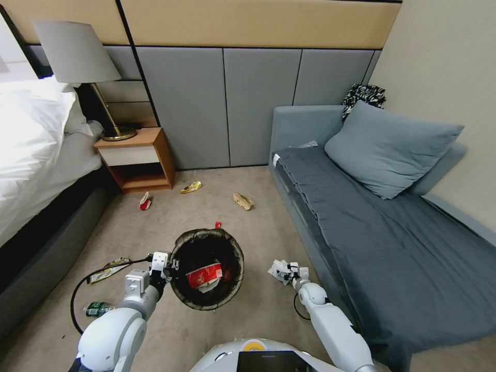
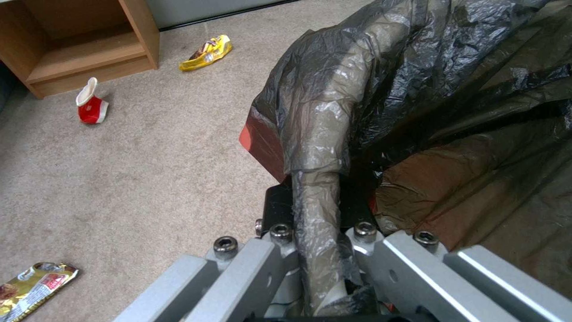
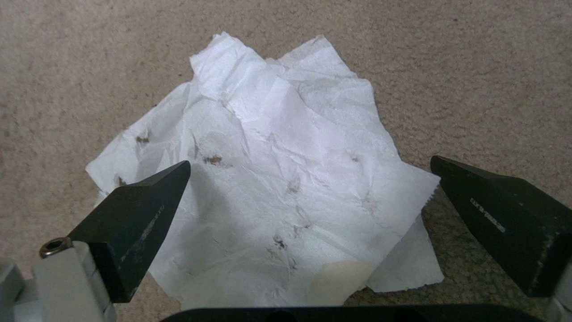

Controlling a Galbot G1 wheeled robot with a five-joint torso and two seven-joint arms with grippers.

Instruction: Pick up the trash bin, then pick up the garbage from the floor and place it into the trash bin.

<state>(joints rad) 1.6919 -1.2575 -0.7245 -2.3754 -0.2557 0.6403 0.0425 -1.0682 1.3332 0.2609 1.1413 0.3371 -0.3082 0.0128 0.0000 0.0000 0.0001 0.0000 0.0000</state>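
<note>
The bag-lined rim of the trash bin (image 1: 207, 268) is clamped by the left gripper (image 1: 166, 267). The crumpled white tissue (image 3: 268, 179) is straddled on the carpet (image 3: 89, 67) by the wide-spread jaws of the right gripper (image 3: 310, 201).

No legible text or labels anywhere.

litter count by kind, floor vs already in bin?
Floor:
Tissue: 1
Paper cup: 1
Snack wrappers: 3
Paper bag: 1
Bottle: 1
In trash bin:
Paper cup: 1
Total: 8
</note>
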